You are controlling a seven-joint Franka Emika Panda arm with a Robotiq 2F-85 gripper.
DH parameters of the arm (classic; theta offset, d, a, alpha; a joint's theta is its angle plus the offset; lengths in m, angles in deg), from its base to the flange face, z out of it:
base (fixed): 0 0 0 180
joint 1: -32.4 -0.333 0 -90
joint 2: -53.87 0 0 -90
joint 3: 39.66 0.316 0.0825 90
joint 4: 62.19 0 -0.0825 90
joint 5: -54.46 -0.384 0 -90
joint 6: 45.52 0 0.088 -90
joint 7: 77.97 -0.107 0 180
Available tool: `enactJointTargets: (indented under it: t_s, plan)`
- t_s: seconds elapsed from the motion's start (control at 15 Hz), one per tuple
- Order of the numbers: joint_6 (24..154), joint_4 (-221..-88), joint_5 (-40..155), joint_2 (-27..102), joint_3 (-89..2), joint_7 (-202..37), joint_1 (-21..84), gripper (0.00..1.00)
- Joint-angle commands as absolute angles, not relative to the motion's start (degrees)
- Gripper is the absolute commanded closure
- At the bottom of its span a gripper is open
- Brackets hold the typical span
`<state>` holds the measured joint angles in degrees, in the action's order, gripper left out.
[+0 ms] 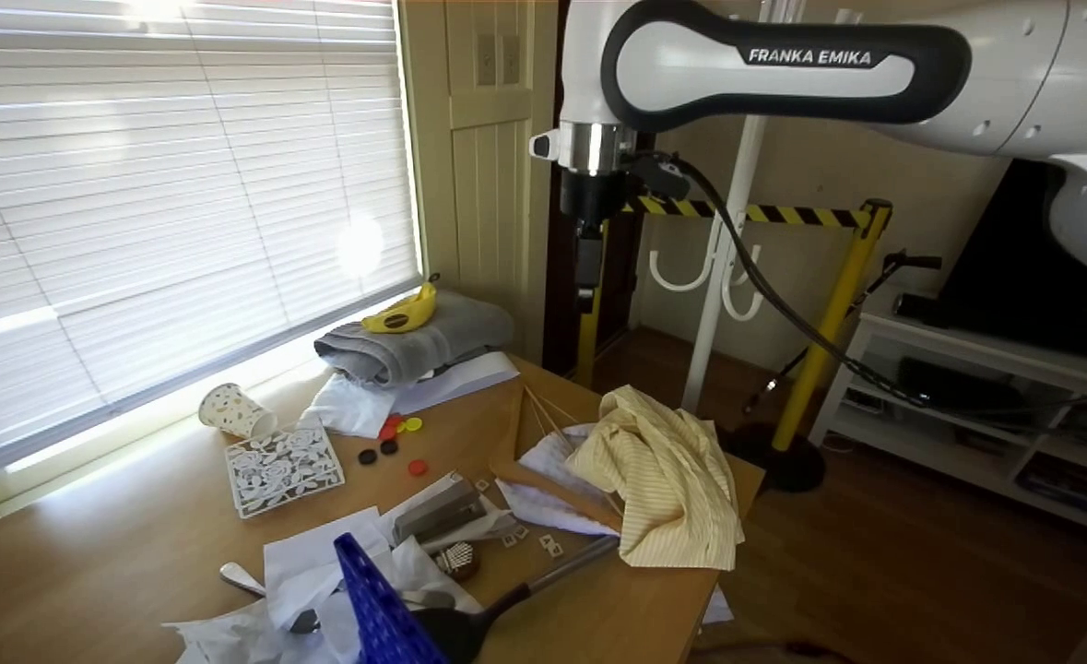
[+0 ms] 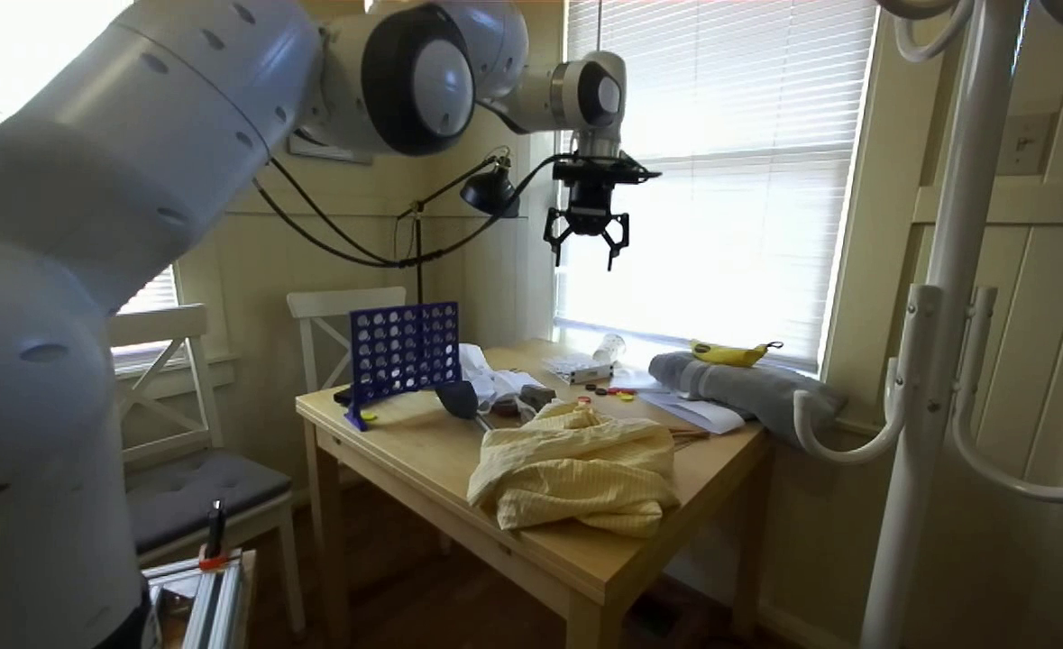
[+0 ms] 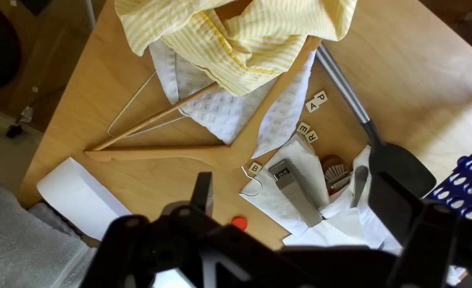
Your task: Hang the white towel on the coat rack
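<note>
— Gripper (image 3: pixel 294 180), nearest in the wrist view: state?
— Fingers (image 3: pixel 201 188) spread apart, released, well above the tabletop (image 1: pixel 469 424).
— White towel (image 3: pixel 227 116)?
— Lies near the edge facing the coat rack (image 2: pixel 937 379), toward the corner away from the window (image 1: pixel 156 184), partly under yellow striped cloth (image 2: pixel 576 469); wooden hanger (image 3: pixel 240 150) crosses it.
— And the coat rack?
— Stands off the tabletop, beyond that edge.
— Farther out?
— Spatula (image 3: pixel 398 164), handle end beside the striped cloth; grey towel (image 1: pixel 469 323) at the edge's window-side corner; blue grid frame (image 1: pixel 382 599) near the edge opposite the window.
</note>
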<state>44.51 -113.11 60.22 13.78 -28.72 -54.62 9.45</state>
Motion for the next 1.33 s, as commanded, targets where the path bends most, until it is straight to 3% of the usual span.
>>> enactJointTargets:
  t_s: [0.0,0.27,0.33,0.73,1.27]
  plan:
    - [45.0,-104.1,59.3,5.4,-26.1,-45.1,10.2,0.0]
    - [43.8,-99.2,56.8,1.2,-24.1,-34.8,11.3,0.0]
    - [45.8,-105.5,58.8,4.1,-25.9,-39.1,10.6,0.0]
    - [45.5,-102.2,58.0,2.9,-24.8,-36.0,11.0,0.0]
    - [43.5,-106.1,56.6,3.9,-26.8,-63.2,10.0,0.0]
